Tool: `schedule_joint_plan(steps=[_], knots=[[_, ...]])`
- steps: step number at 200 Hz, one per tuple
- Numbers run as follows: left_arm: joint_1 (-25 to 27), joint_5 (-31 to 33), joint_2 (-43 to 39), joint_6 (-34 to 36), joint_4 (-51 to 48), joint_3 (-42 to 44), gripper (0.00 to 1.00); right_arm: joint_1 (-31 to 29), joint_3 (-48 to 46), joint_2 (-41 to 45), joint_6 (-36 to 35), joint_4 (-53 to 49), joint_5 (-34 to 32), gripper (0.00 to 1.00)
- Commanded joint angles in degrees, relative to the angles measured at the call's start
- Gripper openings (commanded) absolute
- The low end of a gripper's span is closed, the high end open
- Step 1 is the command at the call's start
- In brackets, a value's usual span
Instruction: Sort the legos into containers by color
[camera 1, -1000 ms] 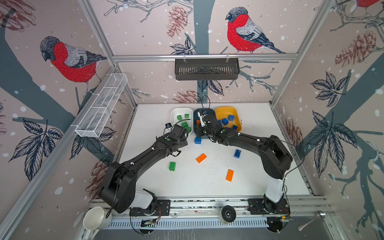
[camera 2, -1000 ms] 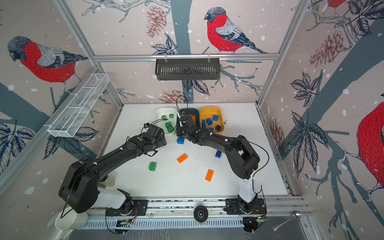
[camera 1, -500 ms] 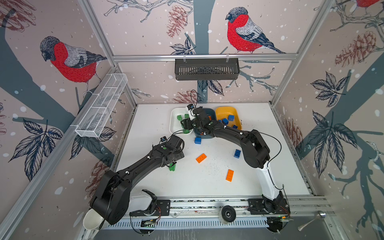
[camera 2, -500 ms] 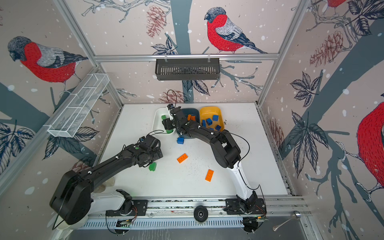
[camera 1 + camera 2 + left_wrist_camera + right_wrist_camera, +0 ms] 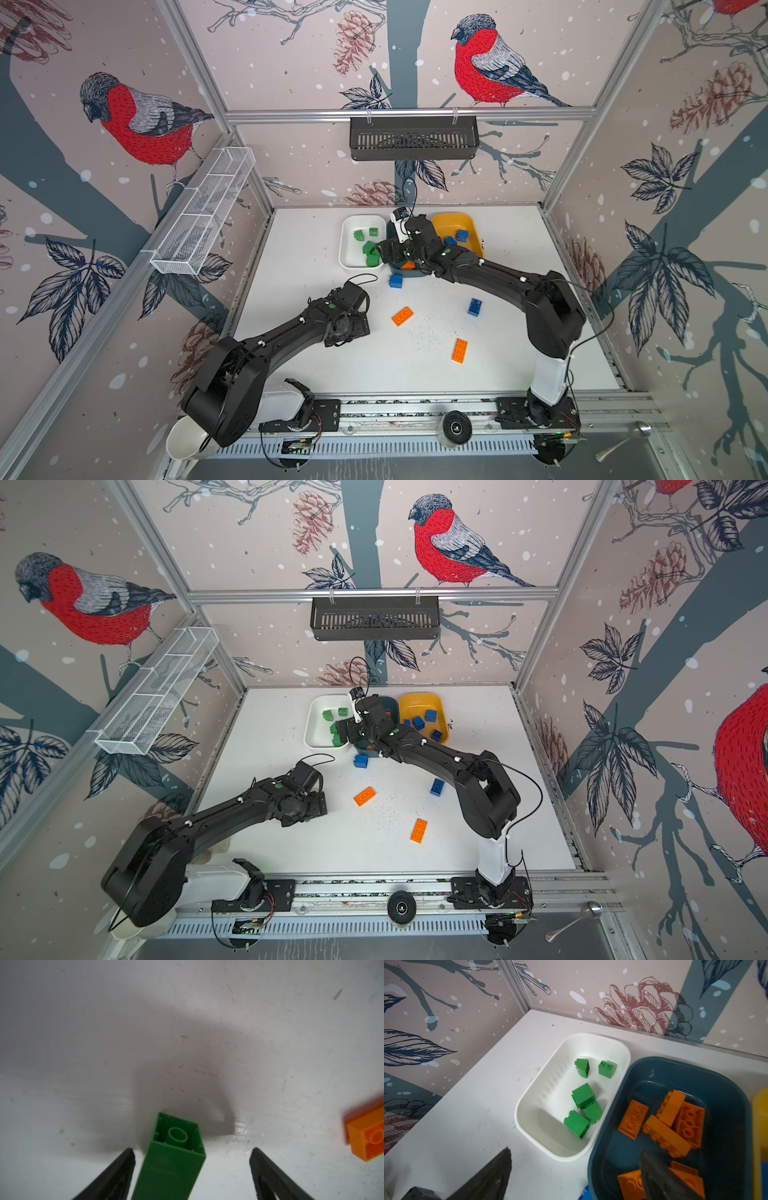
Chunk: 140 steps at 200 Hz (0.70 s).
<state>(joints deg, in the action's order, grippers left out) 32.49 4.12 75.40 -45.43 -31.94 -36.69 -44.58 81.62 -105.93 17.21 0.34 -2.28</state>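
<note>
Left tool (image 5: pixel 192 1149) pulled back, now straddles green lego (image 5: pixel 172 1167).

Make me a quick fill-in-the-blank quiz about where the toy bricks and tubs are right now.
1. The white tub holds ___ green bricks.
2. The blue bricks already sorted lie in the tub coloured ___.
3. Loose on the table lie ___ orange bricks.
4. The left gripper, jaws open, straddles a loose brick coloured ___.

Missing words: five; yellow; two; green.
</note>
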Motion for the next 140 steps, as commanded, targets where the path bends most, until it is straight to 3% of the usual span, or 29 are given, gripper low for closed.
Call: schedule_joint_plan(steps=[1,43,85,119,140], knots=[[1.3,-0.3,1.6,0.4,0.0,-0.6,0.81,0.2,-3.8,4.1,-1.1,0.3,-6.3,1.0],[3.9,1.7,6.1,-0.1,-0.4,-3.1,0.61,1.1,-11.9,11.0,3.0,1.6,-11.3,0.99],[4.2,4.2,8.4,-1.0,1.5,-3.8,0.51,3.2,-22.1,19.4,8.3,5.5,-14.7,0.99],[4.2,6.7,8.3,-1.8,2.7,-4.5,0.46,4.1,-28.6,25.9,12.9,5.8,-26.5,1.0],[4.2,7.5,7.8,-1.9,3.8,-4.6,0.4,5.1,-31.6,29.8,14.6,6.3,-29.4,0.99]])
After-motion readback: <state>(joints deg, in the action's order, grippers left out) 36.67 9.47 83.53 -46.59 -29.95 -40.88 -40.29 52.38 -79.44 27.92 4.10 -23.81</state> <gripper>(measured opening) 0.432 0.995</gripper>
